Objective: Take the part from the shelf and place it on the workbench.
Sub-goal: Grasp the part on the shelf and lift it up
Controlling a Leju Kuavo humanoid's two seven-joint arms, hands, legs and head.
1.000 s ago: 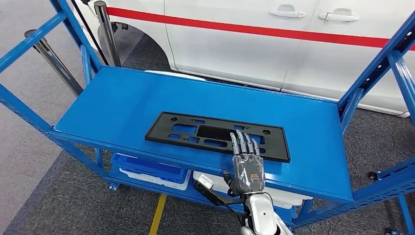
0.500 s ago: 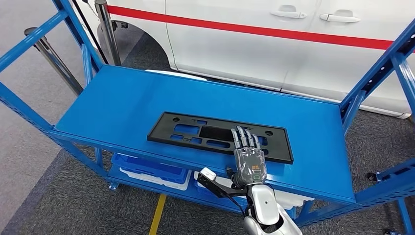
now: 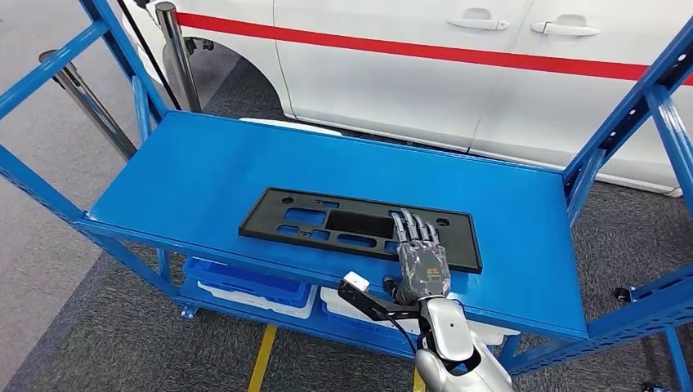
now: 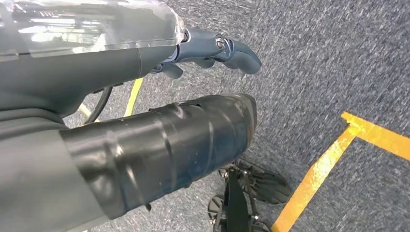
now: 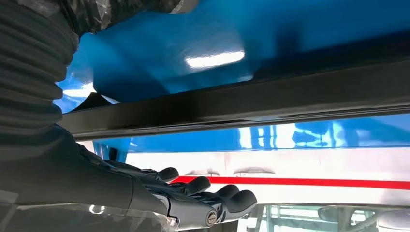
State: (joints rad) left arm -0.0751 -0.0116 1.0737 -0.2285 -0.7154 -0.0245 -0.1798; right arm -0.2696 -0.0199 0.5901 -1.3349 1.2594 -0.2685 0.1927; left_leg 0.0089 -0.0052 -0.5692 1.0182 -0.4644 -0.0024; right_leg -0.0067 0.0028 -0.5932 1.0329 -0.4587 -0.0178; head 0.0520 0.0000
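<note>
the right hand (image 3: 422,263) has slid a little to the right along the part (image 3: 359,228) since a moment ago. it lies palm down, fingers (image 3: 411,227) straight and spread on the black part, gripping nothing. the part lies flat on the blue shelf (image 3: 204,171). left hand (image 4: 212,50) hangs over carpet, fingers open, empty.

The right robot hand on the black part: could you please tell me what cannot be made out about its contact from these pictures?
- Head view: the right robot hand lies over the black part; its back hides any grip beneath.
- Right wrist view: the fingers lie beside the part's dark edge; touching or apart cannot be told.
- Head view: the bins below are cut off by the blue shelf.
</note>
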